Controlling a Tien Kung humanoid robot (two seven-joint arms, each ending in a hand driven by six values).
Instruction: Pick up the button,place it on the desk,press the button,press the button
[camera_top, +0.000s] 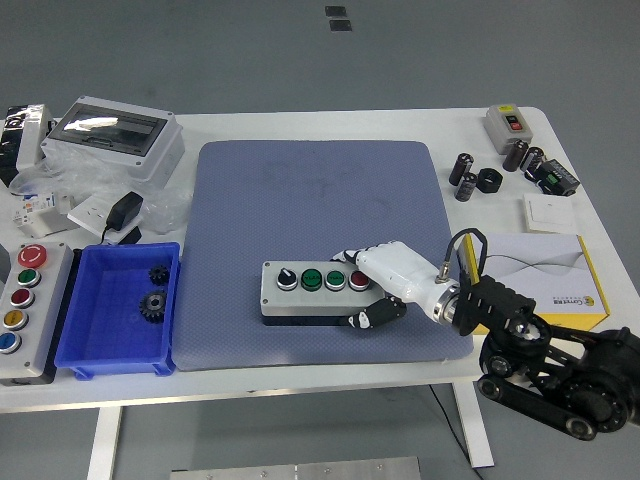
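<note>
A grey button box (312, 291) lies on the blue-grey mat (300, 200) near its front edge. On its top sit a black selector knob, two green buttons and a red button (360, 279). My right hand (372, 287) is shut on the box's right end: white fingers (365, 256) over the far side, black thumb (368, 316) against the near side. The right arm (540, 350) comes in from the lower right. The left arm is out of view.
A blue bin (118, 310) with two gears and a grey button panel (30, 310) stand at the left. An enclosure (112, 138) and bagged parts lie at the back left. At the right are a yellow-edged box (535, 268), capacitors (465, 175) and a small switch box (507, 125).
</note>
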